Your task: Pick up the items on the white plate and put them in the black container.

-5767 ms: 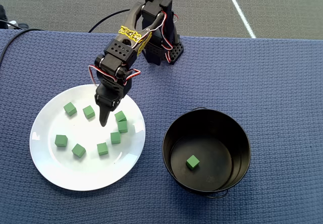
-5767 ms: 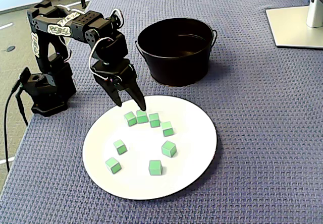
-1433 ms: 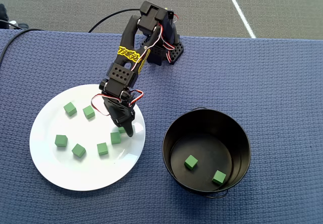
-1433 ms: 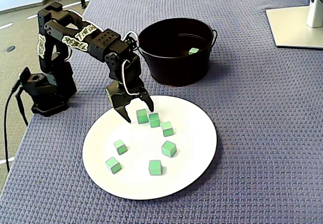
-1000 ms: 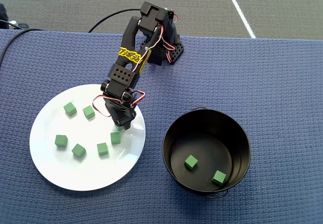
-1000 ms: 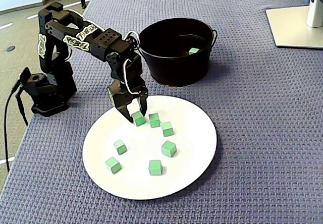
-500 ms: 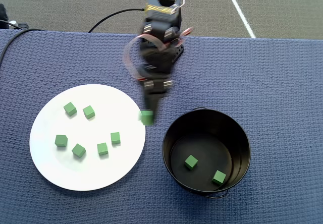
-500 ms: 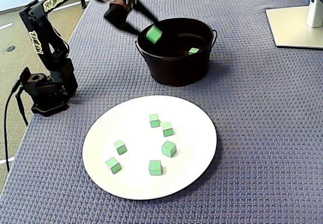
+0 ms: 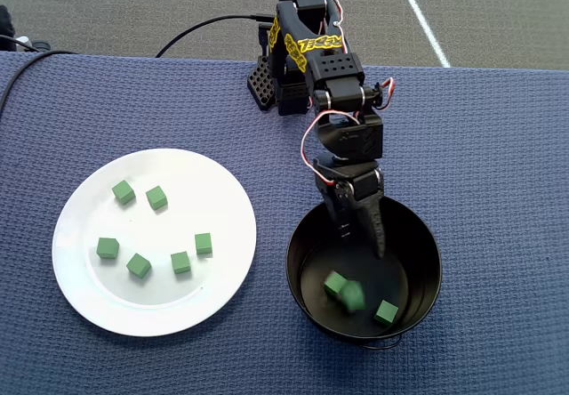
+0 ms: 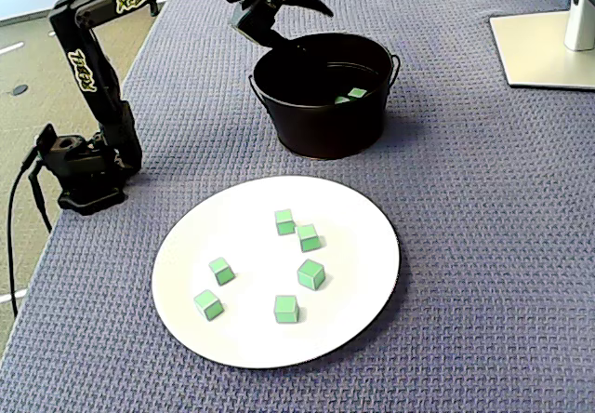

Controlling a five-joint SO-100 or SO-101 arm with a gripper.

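Six green cubes (image 9: 156, 197) lie scattered on the white plate (image 9: 89, 302), all apart from one another. Two more cubes (image 9: 385, 312) rest on the floor of the black container (image 9: 430, 281), just right of the plate in the overhead view, and a third is still dropping in. The fingers (image 9: 362, 235) hang spread apart over the container's arm-side rim, holding nothing. Everything sits on the blue woven desk (image 9: 498, 164).

overhead view: straight down from above, arm base (image 9: 283, 84) at top centre, white plate (image 9: 222, 190) left, black container (image 9: 427, 244) right. fixed view: lower and oblique, from the plate's side across the table, with plate (image 10: 363, 218) nearest, container (image 10: 325, 125) behind, base (image 10: 84, 171) far left. shared by both: plate, container, arm, blue mat (image 9: 498, 146).
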